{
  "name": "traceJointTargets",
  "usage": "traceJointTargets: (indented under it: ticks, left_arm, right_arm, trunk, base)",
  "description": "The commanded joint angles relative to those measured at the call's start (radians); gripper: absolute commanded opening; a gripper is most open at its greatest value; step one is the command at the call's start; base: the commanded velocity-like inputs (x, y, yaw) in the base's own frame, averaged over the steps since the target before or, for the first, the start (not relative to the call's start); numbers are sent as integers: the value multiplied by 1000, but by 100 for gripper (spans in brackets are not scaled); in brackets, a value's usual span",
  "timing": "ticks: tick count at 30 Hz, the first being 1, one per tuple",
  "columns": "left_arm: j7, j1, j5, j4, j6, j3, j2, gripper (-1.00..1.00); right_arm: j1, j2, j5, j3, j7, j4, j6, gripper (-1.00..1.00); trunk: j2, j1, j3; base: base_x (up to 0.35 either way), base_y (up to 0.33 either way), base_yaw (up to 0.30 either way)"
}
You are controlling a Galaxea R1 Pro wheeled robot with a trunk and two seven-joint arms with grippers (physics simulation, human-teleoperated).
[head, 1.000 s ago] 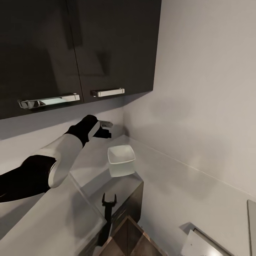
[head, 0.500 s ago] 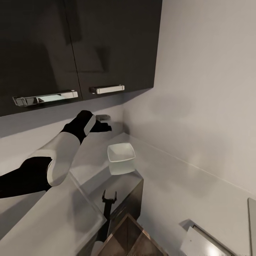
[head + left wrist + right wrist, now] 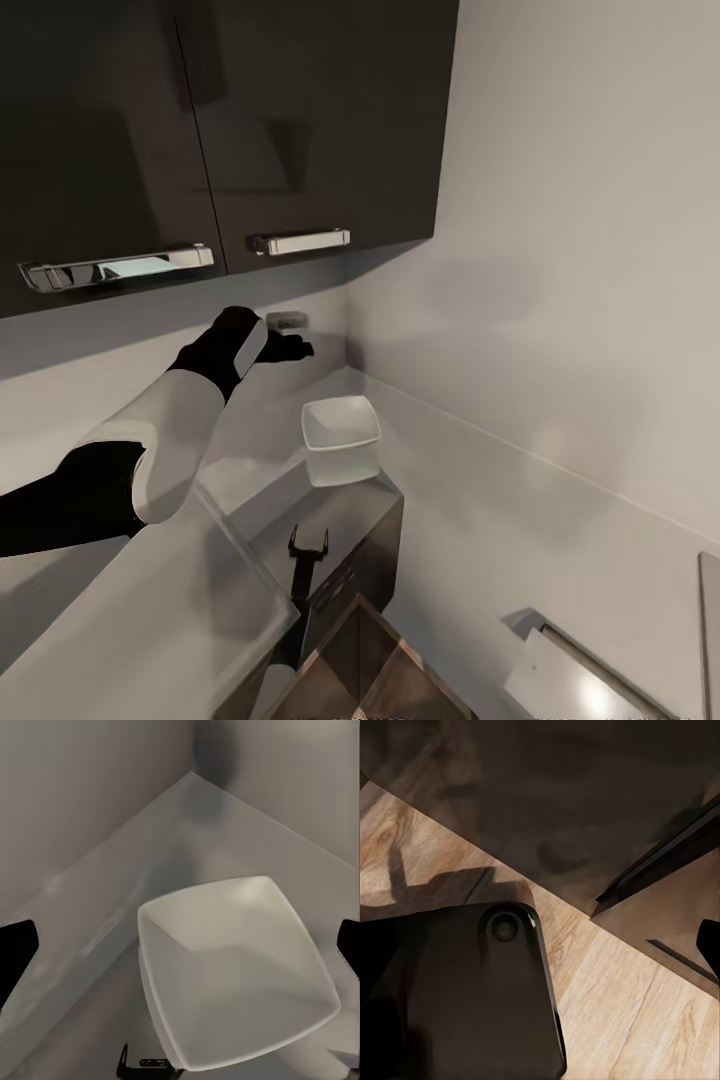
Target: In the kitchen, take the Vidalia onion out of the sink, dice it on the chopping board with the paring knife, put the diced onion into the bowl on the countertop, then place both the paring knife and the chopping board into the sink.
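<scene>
Left tool [image 3: 295, 348] poised over shallow white squarish bowl [image 3: 341, 436].
Its fingers spread apart; bowl rests on smooth grey tabletop [image 3: 260, 440] near the far corner; right tool's state possibly open, cannot tell.

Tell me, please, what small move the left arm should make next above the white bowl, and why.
Probably it should hold position over the bowl, or lower a little. In the left wrist view the bowl lies between the fingertips of the left tool, which seems open and empty. The bowl sits on the countertop near the wall corner and looks empty, and I cannot see any onion.
</scene>
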Motion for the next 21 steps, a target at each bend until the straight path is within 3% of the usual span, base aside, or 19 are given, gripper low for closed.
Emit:
traceJointTargets:
  ticks: [1,21]
  left_arm:
    - [1,-1,2,0,-1,6,-1,100]
    - [0,1,2,-4,-24,6,1,100]
  right_arm:
    - [0,0,1,1,-5,-2,0,100]
    - [0,0,1,3,-5,-2,1,100]
  trunk:
    - [-2,1,-4]
    - [-2,1,-36]
  base:
    - [0,0,0]
    - [0,0,0]
